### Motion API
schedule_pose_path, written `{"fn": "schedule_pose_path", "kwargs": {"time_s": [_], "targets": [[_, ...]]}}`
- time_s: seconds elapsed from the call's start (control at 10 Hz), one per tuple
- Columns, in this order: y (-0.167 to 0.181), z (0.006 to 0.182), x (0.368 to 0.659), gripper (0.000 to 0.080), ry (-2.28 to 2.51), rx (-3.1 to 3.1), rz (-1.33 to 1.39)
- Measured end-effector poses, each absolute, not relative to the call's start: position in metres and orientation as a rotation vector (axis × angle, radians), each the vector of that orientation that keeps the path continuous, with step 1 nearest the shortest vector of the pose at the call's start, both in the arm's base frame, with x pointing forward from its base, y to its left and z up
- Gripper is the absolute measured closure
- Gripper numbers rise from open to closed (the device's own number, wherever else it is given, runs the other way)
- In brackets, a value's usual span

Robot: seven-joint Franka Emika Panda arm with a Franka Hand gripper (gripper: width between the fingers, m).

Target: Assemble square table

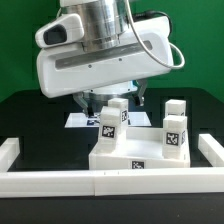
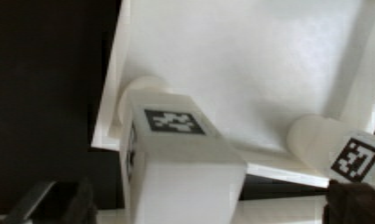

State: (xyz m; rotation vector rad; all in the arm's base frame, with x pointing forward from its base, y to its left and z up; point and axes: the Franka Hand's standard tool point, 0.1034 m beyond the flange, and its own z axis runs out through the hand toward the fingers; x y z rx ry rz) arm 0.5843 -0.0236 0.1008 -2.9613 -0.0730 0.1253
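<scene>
The square table's top is a white slab [image 1: 135, 158] lying flat with its tagged edge toward the front. Four white leg blocks stand upright on it: two at the exterior view's left [image 1: 112, 122], two at its right [image 1: 175, 138] [image 1: 178, 108]. My gripper [image 1: 116, 100] hangs over a left leg, open, its dark fingers on either side of the leg's top. In the wrist view this tagged leg [image 2: 175, 150] stands between the fingers [image 2: 51, 200] of the gripper [image 2: 202, 205], with a gap on each side. Another leg [image 2: 344, 150] and the slab [image 2: 255, 60] show beyond.
Long white border rails run along the front [image 1: 100, 183] and at both sides [image 1: 8, 152] [image 1: 212, 152]. The marker board [image 1: 78, 120] lies behind the slab on the black table. The arm's bulky white body fills the upper part of the exterior view.
</scene>
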Motion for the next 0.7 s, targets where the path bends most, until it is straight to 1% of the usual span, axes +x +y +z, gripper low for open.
{"fn": "schedule_pose_path", "kwargs": {"time_s": [0.3, 0.5, 0.7], "targets": [[-0.025, 0.099, 0.584, 0.0150, -0.068, -2.967, 0.124], [-0.035, 0.094, 0.586, 0.0150, 0.006, -3.046, 0.087], [-0.038, 0.093, 0.589, 0.0150, 0.026, -3.075, 0.044]]}}
